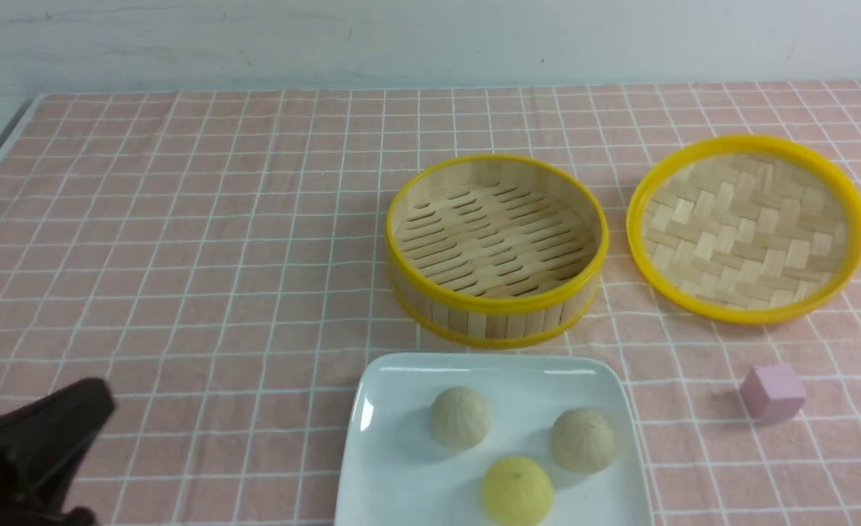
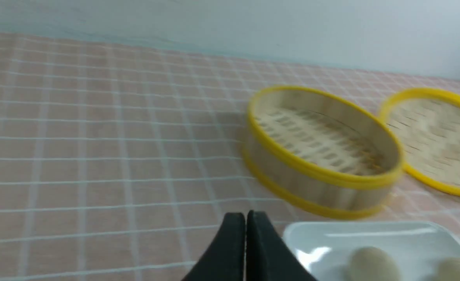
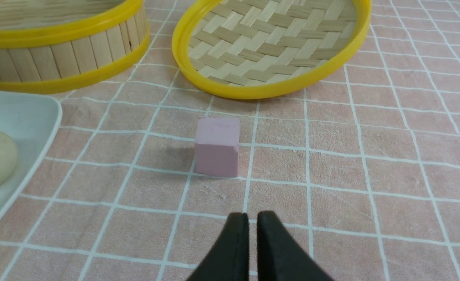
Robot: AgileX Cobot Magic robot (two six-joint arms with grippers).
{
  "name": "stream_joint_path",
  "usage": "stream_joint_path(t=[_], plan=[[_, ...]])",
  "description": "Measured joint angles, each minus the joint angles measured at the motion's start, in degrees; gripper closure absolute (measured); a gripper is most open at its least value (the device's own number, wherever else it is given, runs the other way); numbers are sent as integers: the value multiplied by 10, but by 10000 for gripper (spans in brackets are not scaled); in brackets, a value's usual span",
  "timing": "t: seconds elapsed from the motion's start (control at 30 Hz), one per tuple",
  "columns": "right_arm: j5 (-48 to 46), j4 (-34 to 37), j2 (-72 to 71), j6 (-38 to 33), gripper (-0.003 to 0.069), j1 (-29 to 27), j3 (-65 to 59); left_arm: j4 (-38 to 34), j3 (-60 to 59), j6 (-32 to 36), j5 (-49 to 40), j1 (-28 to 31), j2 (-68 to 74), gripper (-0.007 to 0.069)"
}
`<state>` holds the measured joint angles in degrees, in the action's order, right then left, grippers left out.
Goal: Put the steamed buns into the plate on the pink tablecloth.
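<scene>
Three steamed buns lie in the white square plate (image 1: 401, 409) on the pink tablecloth (image 1: 204, 241): a beige one (image 1: 460, 416) at the plate's left, another beige one (image 1: 583, 439) at its right, and a yellow one (image 1: 517, 491) nearest me. My left gripper (image 1: 98, 398) is raised at the near left, well left of the plate, shut and empty; its wrist view shows the fingertips (image 2: 245, 216) pressed together beside the plate (image 2: 370, 238). My right gripper (image 3: 253, 217) is out of the front view; it hovers shut over bare cloth, with nothing in it.
An empty bamboo steamer (image 1: 496, 248) stands behind the plate. Its woven lid (image 1: 748, 228) lies upturned to the right. A small pink cube (image 1: 773, 392) sits right of the plate, just ahead of the right gripper (image 3: 217, 146).
</scene>
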<state>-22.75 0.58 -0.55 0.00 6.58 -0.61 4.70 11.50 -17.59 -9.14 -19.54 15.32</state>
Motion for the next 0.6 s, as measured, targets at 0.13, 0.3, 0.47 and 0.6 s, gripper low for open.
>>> stream_joint_path(t=[0.13, 0.3, 0.47, 0.6], plan=[[0, 0, 0, 0, 598, 0, 0, 8, -74, 1, -4, 113, -93, 592], [0, 0, 0, 0, 594, 0, 0, 15, -129, 1, -25, 190, -143, 588], [0, 0, 0, 0, 583, 0, 0, 46, -131, 1, -78, 202, -159, 580], [0, 0, 0, 0, 580, 0, 0, 38, -131, 1, -112, 202, -160, 573]])
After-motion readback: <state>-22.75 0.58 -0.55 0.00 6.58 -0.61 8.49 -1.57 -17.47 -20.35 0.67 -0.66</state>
